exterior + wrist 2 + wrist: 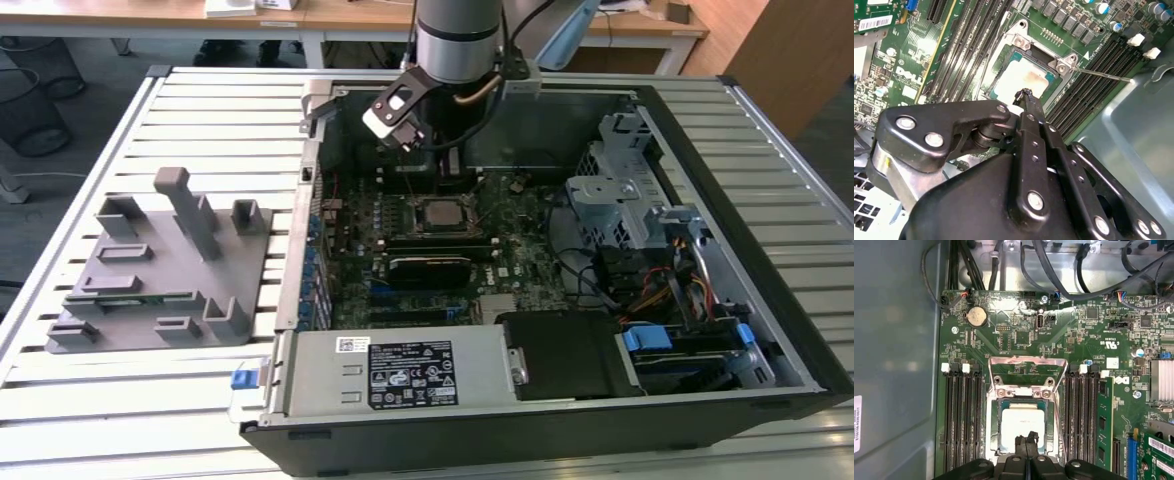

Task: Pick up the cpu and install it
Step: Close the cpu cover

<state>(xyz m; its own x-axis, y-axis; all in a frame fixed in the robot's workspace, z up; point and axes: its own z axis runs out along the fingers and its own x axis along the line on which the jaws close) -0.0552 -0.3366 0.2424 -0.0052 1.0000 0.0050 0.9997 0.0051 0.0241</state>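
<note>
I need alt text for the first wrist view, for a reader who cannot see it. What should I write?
The silvery cpu lies in its socket on the green motherboard, with the gripper, fingers shut, over it. The socket's metal frame is folded open, and black memory slots run along both sides.

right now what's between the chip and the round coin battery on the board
In the first wrist view, the socket's metal frame lies between the chip and the coin battery.
</note>
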